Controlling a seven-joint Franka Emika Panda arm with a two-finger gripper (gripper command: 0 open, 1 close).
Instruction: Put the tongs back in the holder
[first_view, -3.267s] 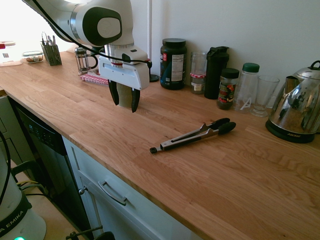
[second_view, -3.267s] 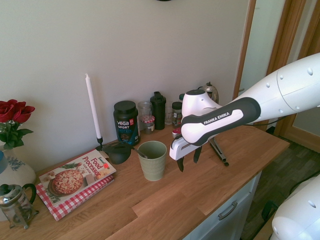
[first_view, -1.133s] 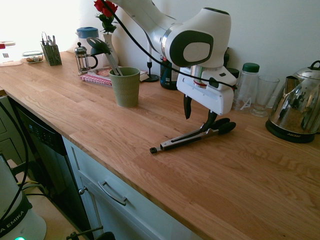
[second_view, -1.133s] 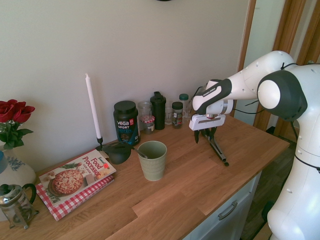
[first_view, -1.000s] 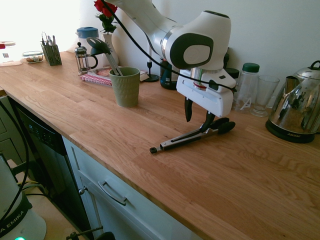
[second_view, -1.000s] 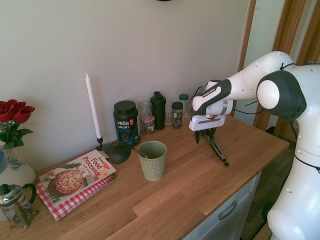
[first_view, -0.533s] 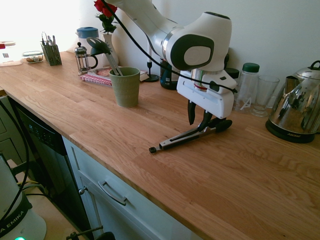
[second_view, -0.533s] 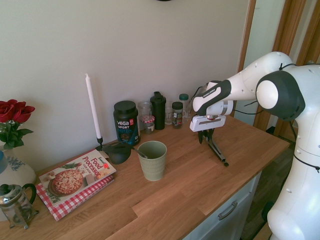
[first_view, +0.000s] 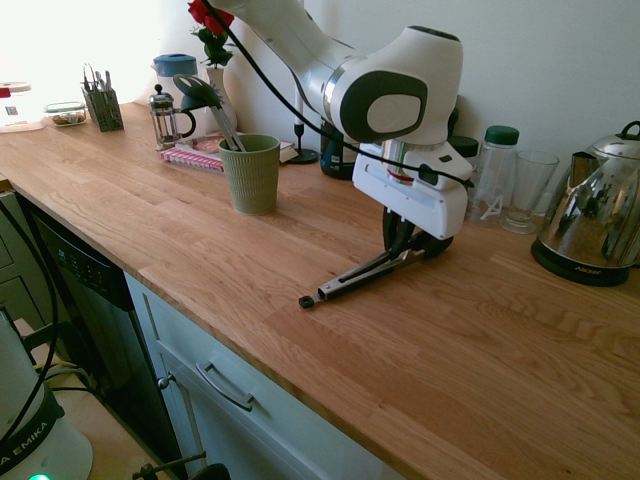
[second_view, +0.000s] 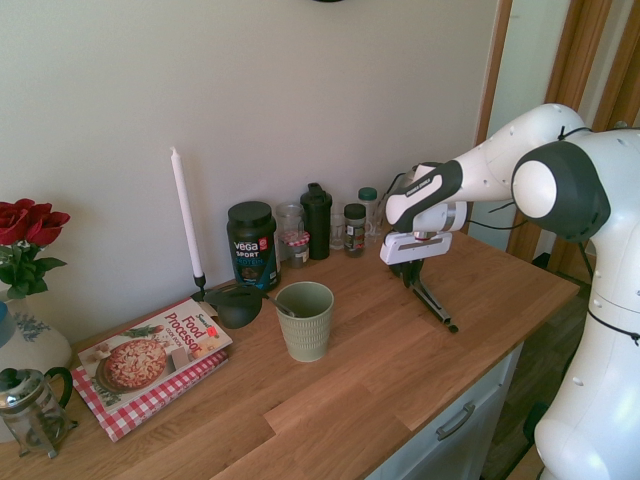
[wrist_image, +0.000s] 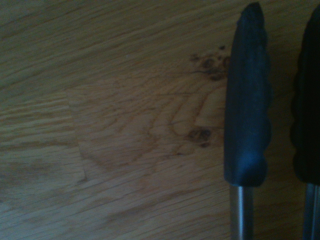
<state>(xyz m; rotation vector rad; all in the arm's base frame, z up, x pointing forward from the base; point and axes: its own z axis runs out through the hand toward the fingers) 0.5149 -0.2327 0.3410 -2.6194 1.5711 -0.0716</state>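
Note:
The tongs (first_view: 365, 275) lie on the wooden counter, silver arms pointing at the front edge and a small black pull tab at the near end. My gripper (first_view: 398, 243) stands over them just behind their black tips, its fingers drawn in against the two arms. From the other side the gripper (second_view: 412, 272) shows the same grip on the tongs (second_view: 436, 306). Two black tips (wrist_image: 247, 100) run side by side in the wrist view. The sage-green ribbed holder (first_view: 250, 172) stands well to the left with a black ladle (first_view: 200, 92) in it; the holder (second_view: 305, 320) is apart from the arm.
Bottles and jars (first_view: 457, 178), a drinking glass (first_view: 525, 190) and a steel kettle (first_view: 590, 225) line the wall behind the tongs. A cookbook (second_view: 150, 360), a candle (second_view: 183, 215) and a French press (first_view: 165, 118) are beyond the holder. A dark cutlery box (first_view: 103, 105) is far left.
The fingers have come together from wide open onto the tongs' arms, the black tips still apart. The tongs have shifted slightly on the counter; the arm has moved across from near the holder.

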